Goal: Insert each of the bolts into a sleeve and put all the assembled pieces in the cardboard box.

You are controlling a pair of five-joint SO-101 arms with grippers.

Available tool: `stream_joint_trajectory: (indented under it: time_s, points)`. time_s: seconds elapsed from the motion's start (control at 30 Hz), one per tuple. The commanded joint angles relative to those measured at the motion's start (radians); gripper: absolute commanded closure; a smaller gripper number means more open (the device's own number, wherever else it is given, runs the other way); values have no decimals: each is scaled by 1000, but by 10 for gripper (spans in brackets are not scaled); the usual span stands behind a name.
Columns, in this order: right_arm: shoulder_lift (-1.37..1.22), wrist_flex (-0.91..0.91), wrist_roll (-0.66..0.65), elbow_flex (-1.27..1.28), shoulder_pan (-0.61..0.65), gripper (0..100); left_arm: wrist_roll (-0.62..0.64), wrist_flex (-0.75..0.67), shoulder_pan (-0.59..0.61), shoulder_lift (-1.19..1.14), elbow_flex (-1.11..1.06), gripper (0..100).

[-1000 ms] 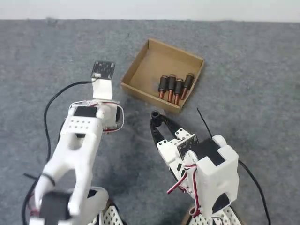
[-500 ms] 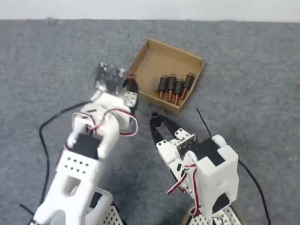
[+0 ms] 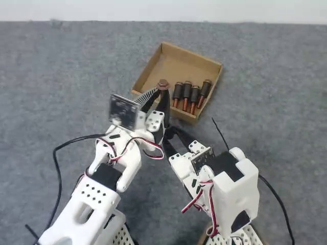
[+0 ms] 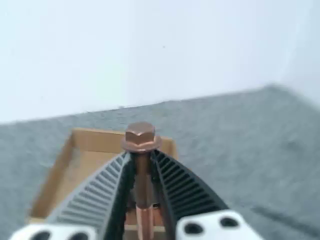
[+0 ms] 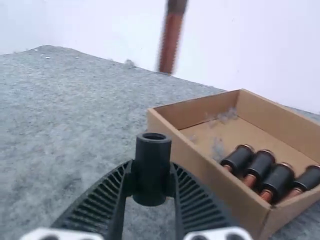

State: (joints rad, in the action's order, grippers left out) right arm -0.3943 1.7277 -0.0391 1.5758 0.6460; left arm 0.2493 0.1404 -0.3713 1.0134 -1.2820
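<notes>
No legible text, label or number from my station. Cardboard box (image 3: 171, 64): plain brown walls, nothing printed that I can make out. Small wrist board (image 3: 122, 111) on the left arm: any markings too small to read.

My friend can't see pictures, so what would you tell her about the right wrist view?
Black ribbed fingers grip an upright black cylindrical sleeve. Behind it, an open brown cardboard box holds four black-sleeved copper bolts; another copper bolt hangs in the air nearby.

Copper bolt (image 4: 140, 145), black sleeve (image 5: 152, 167), grey carpet (image 3: 61, 66)
</notes>
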Motion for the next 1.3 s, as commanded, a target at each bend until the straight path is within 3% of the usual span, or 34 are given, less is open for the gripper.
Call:
stream_joint_trajectory:
  time_s: [0.0,0.47,0.77,1.27]
  points:
    - [19,30,-18,28,8,991,201,-11,-5,84,-13,989]
    - [19,31,-15,28,10,991,204,-14,-9,241,-191,989]
    - [19,31,-15,28,8,991,204,-118,-9,242,-251,989]
    - [19,31,-15,28,7,991,203,-123,-8,242,-285,989]
